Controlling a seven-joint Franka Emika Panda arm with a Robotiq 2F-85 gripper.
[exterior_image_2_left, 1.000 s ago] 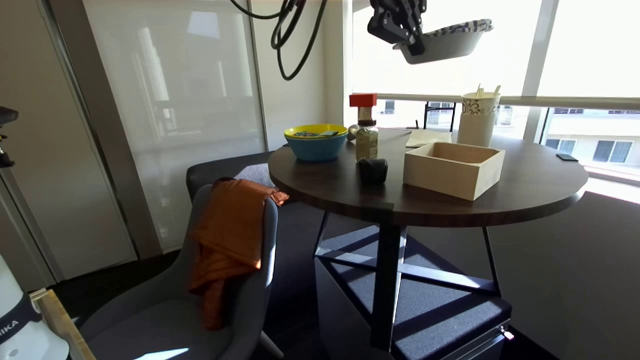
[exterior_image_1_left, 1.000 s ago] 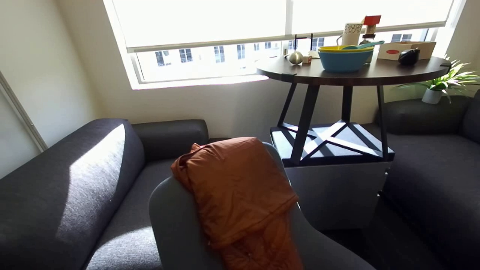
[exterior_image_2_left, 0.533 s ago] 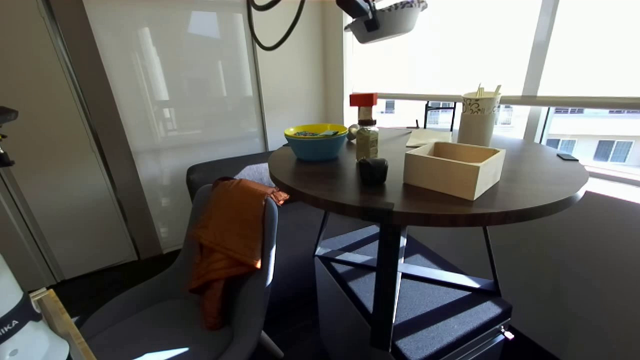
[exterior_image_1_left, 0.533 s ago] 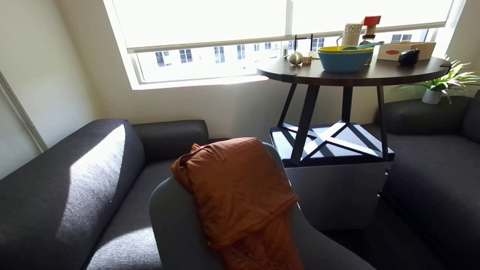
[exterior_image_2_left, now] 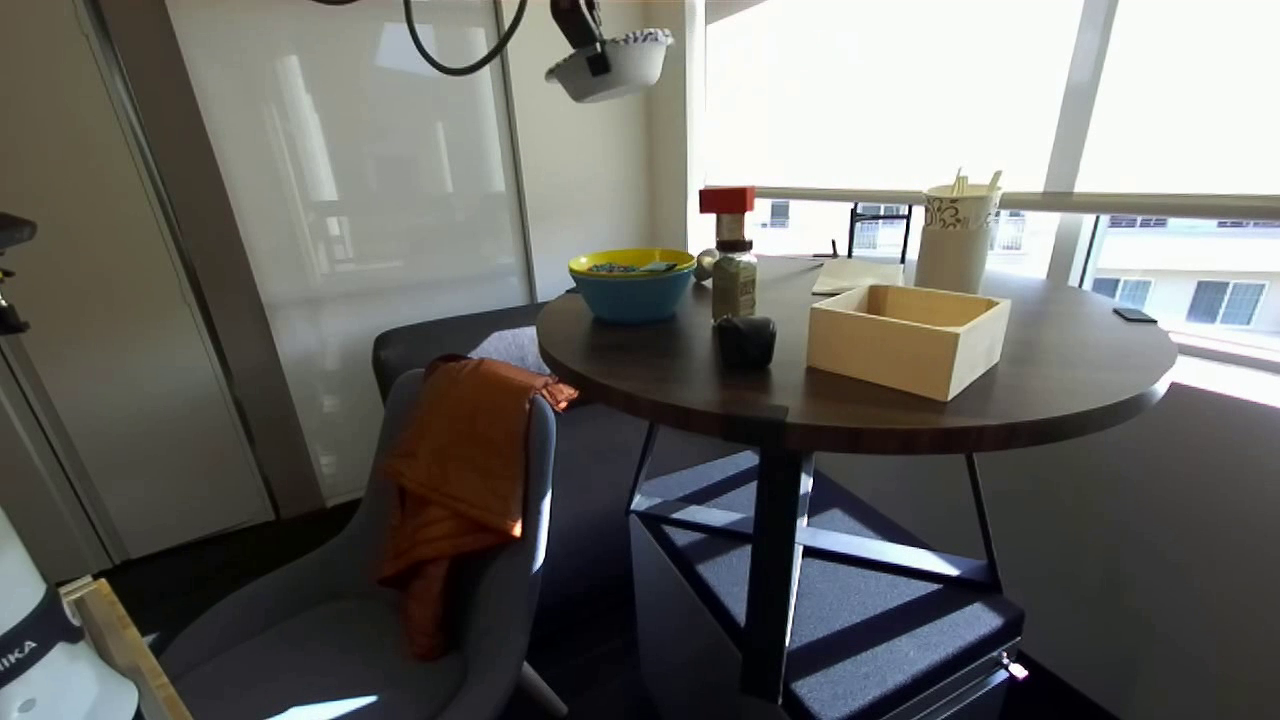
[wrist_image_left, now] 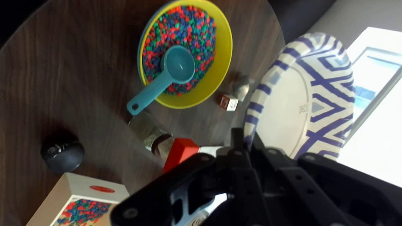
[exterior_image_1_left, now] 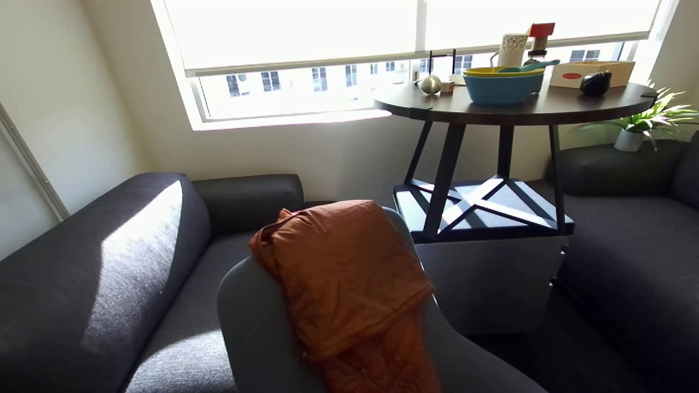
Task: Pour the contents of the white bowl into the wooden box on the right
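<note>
Wrist view: gripper (wrist_image_left: 248,142) btm ctr, pinching bowl (wrist_image_left: 284,110) by rim, bowl mid R of frame; box (wrist_image_left: 83,184) btm L w/ colored bits (wrist_image_left: 85,209).

Black, screw-studded hand (wrist_image_left: 248,139) — looping black cable (exterior_image_2_left: 458,72) — white casing (exterior_image_2_left: 75,682) marked "NIKA".

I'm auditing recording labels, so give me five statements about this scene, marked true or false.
1. The hand holds the white bowl by its rim. True.
2. The wooden box has nothing in it. False: coloured bits lie in the wooden box.
3. The white bowl is held above the table. True.
4. The orange garment lies on the table. False: the orange garment hangs over the chair.
5. The blue scoop rests in the yellow bowl. True.
</note>
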